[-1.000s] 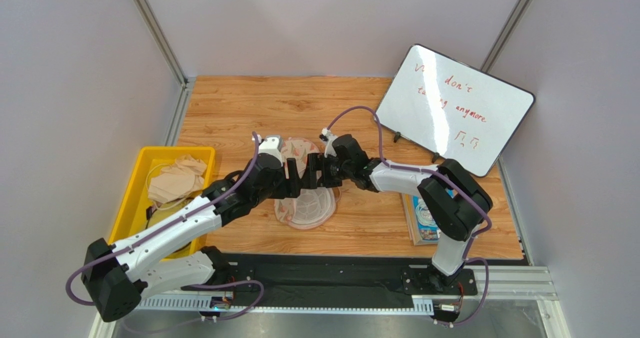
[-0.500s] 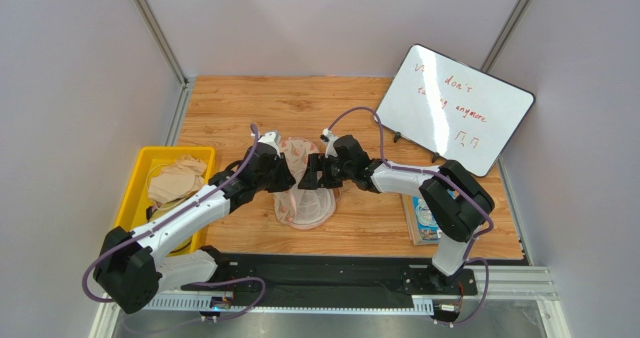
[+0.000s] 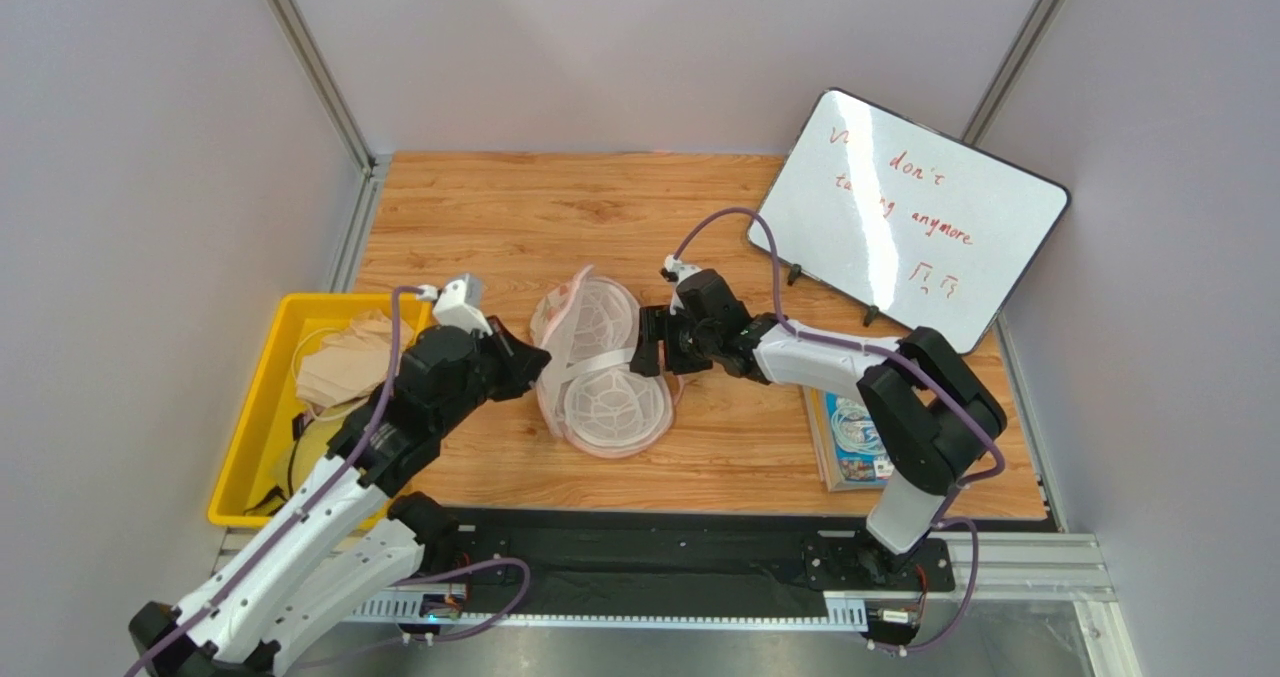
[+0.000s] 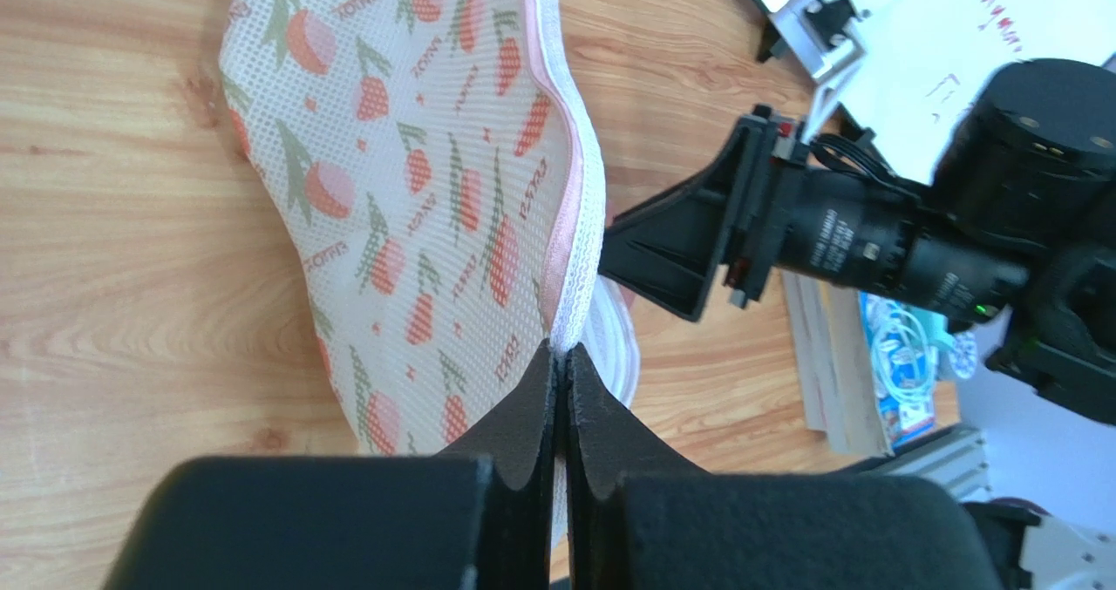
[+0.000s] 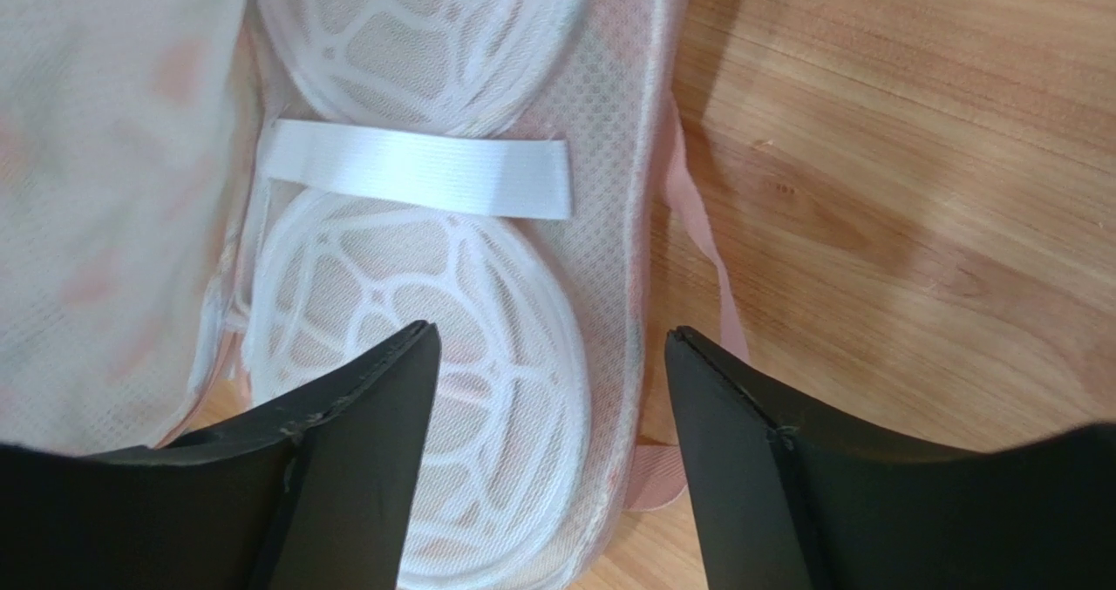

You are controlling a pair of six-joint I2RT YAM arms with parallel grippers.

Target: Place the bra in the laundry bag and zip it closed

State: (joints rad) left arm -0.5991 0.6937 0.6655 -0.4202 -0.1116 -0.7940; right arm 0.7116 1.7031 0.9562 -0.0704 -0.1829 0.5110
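You see the bag point(image 3: 609, 395) lying open on the bench point(image 3: 481, 212), its white mesh domes facing up and one half tipped up on its left side. Your left pincer point(image 3: 519, 362) sits at that raised half's left edge. Your right pincer point(image 3: 648, 343) is just beside the bag's right edge. Left of the bag stands a yellow bin point(image 3: 259, 415) holding beige garments point(image 3: 353, 359). Well to the bag's right leans a whiteboard point(image 3: 909, 220).
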